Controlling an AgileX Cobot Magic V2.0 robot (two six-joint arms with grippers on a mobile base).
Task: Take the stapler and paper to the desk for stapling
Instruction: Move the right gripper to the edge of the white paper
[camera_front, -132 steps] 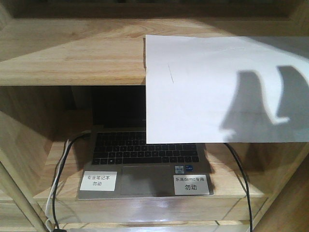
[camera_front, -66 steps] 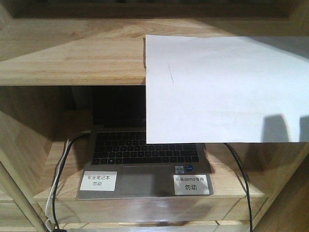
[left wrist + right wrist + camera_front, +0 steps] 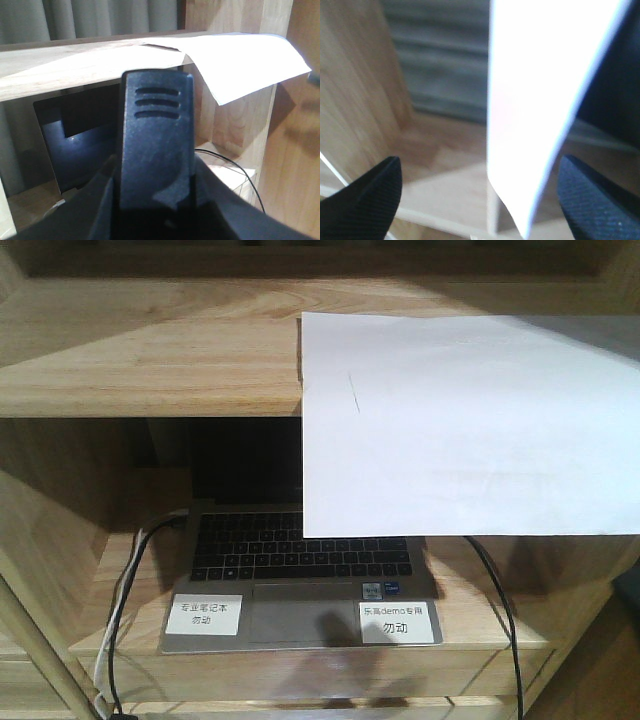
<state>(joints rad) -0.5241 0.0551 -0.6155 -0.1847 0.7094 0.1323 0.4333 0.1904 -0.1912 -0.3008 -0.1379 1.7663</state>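
Laptop [image 3: 300, 610], palm rest, two white stickers with black print.
Left sticker [image 3: 205, 614]: "专业笔记本 / 勿动".
Right sticker [image 3: 397, 622]: "乐高demo专用 / 勿动".
Small blue badges [image 3: 385, 590] above the right sticker: too small to read.
Paper [image 3: 470, 420]: one faint short stroke, not a legible character.

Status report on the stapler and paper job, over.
Right gripper open, paper edge between its fingers. Left gripper apparently shut on stapler. Paper overhangs shelf above laptop. No obstruction seen.
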